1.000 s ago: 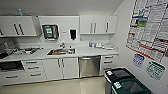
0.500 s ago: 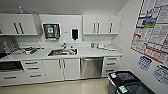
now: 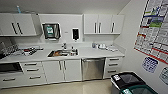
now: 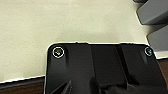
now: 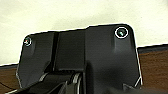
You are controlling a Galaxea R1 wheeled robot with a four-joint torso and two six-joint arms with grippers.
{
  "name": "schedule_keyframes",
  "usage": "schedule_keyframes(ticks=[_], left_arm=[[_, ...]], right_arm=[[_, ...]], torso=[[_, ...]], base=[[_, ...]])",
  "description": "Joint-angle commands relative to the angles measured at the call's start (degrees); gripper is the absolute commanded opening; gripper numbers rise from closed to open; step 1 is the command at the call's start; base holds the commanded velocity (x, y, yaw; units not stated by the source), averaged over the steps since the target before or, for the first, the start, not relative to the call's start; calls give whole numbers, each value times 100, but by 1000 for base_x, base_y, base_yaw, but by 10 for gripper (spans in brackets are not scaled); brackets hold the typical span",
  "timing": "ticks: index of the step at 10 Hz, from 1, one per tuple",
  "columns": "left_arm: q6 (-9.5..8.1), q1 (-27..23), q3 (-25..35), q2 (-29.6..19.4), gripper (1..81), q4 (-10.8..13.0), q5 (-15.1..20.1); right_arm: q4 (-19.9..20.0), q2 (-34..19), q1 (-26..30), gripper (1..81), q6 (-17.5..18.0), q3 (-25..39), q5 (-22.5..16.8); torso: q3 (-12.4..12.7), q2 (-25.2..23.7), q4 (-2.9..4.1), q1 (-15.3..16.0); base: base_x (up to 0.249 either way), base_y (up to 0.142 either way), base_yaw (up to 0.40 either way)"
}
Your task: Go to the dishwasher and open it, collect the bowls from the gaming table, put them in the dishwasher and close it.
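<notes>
The dishwasher (image 3: 93, 68) stands shut under the white counter, right of the sink, its silver-grey front facing me with a bar handle along the top. The bowls and the gaming table are out of view. In the left wrist view my own dark plate hangs over pale floor (image 4: 75, 22). The right wrist view has the same plate over pale floor (image 5: 75, 12) and a brown strip.
White cabinet doors (image 3: 60, 71) flank the dishwasher on the left and a drawer stack (image 3: 113, 66) on the right. A sink (image 3: 62, 53) sits in the counter. A black-lidded bin and a green-lidded bin stand at the right wall under posters (image 3: 155, 32). Pale floor (image 3: 75, 88) lies ahead.
The whole head picture has shifted slightly: the counter and dishwasher look a little nearer and the bins sit lower, so the camera has moved forward.
</notes>
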Motion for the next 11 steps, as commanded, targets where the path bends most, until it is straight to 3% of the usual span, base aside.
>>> schedule_keyframes(ticks=[1,3,11], left_arm=[[-3,-280,-44,7,811,2,214],[-3,-280,-44,-2,811,2,214],[-21,-280,-44,-11,811,-7,214]], right_arm=[[36,20,293,811,-8,30,-306],[36,20,293,811,-8,30,-306],[45,20,320,811,-7,30,-306]], torso=[[-2,0,0,0],[0,0,0,-1],[0,0,0,-1]], base=[[133,72,0],[133,66,0],[133,0,0]])
